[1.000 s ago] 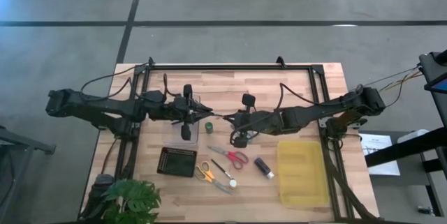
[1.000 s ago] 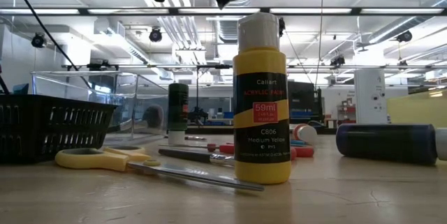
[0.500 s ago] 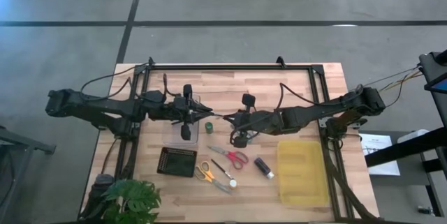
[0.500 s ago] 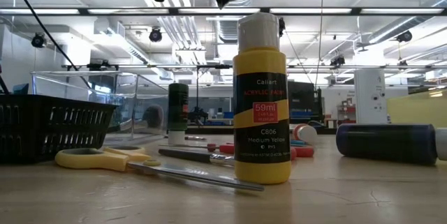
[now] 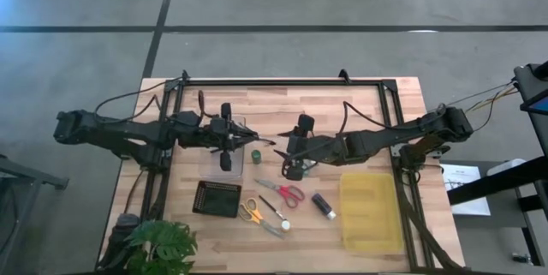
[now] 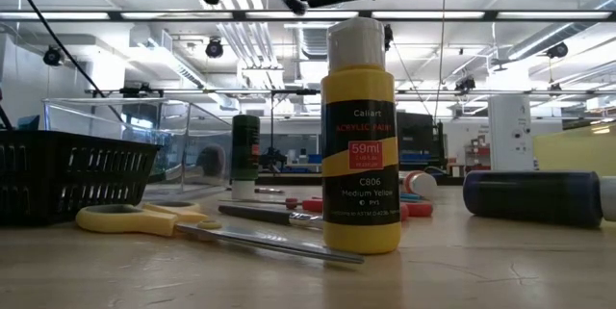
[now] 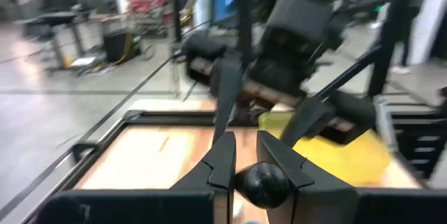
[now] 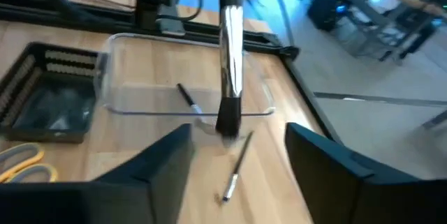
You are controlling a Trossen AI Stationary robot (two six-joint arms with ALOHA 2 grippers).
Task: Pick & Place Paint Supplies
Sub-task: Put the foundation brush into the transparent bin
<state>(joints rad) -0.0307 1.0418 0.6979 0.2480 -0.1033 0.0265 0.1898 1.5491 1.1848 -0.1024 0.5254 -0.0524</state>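
Place: a robotics lab or workshop
Signs: strip lights [image 6: 539, 15], ceiling pipes [image 6: 164, 44], equipment carts [image 7: 147, 11]

The pale wooden plank tabletop [image 5: 360, 104] looks matt, its grain showing. Standing on it, the yellow plastic paint bottle [image 6: 360, 136] is glossy, with a black printed label. Beside that bottle, the yellow-handled scissors [image 6: 192, 227] have dull metal blades. The clear plastic tray [image 8: 133, 70] shines; the black plastic mesh basket [image 6: 67, 174] looks matt.
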